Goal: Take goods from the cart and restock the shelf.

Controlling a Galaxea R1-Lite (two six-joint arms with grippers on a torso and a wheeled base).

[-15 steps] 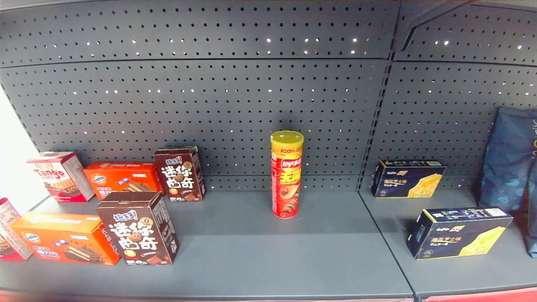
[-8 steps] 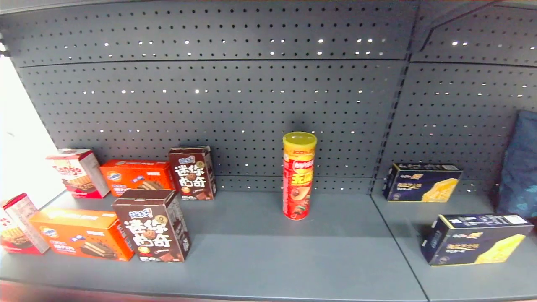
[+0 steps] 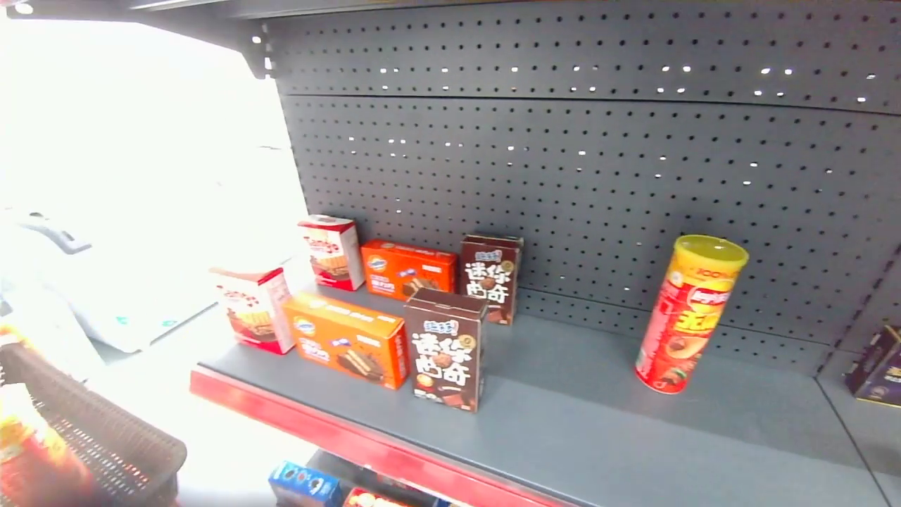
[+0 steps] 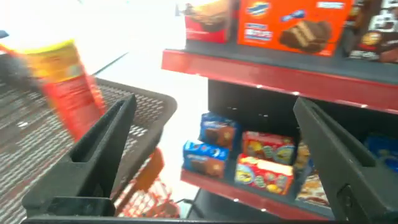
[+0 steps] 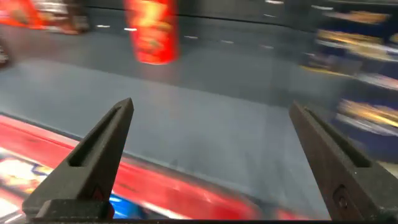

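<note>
Both hands are spread and empty: the left hand (image 4: 214, 106) faces the cart (image 4: 155, 106), where a red chip can (image 4: 65, 84) sits; the right hand (image 5: 211, 106) hangs before the shelf (image 5: 205, 134). Fetching seems the current step; next the left hand must straddle that can and close.

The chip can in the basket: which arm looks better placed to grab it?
Probably the left: the open left gripper faces the basket and that can, while the open right gripper hovers over the shelf.
</note>
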